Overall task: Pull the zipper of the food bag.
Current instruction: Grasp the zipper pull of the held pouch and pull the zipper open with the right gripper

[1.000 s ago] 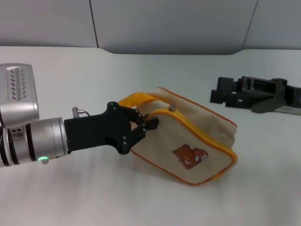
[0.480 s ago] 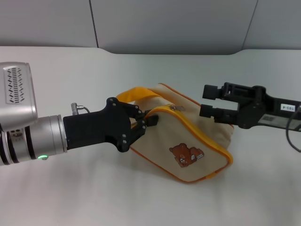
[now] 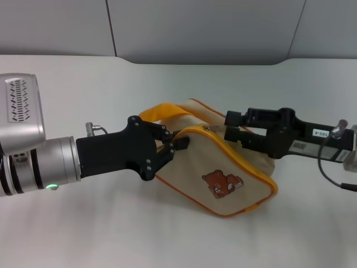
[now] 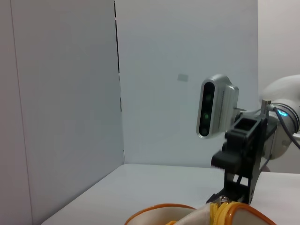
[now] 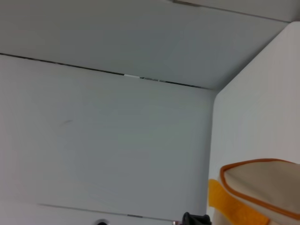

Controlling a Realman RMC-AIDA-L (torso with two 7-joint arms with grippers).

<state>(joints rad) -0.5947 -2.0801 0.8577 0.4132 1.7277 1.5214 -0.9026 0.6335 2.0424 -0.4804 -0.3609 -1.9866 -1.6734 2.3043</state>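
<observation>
On white table (image 3: 83, 234), left gripper (image 3: 174, 146) clamps food bag (image 3: 234, 167) end; right gripper (image 3: 230, 127), fingers parted, beside zipper (image 3: 207, 128) pull.

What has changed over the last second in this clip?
The right gripper came down and left from above the bag's right side and now sits with its tips at the zipper pull. The left gripper keeps clamping the food bag by its handle end; bag barely moved.
</observation>
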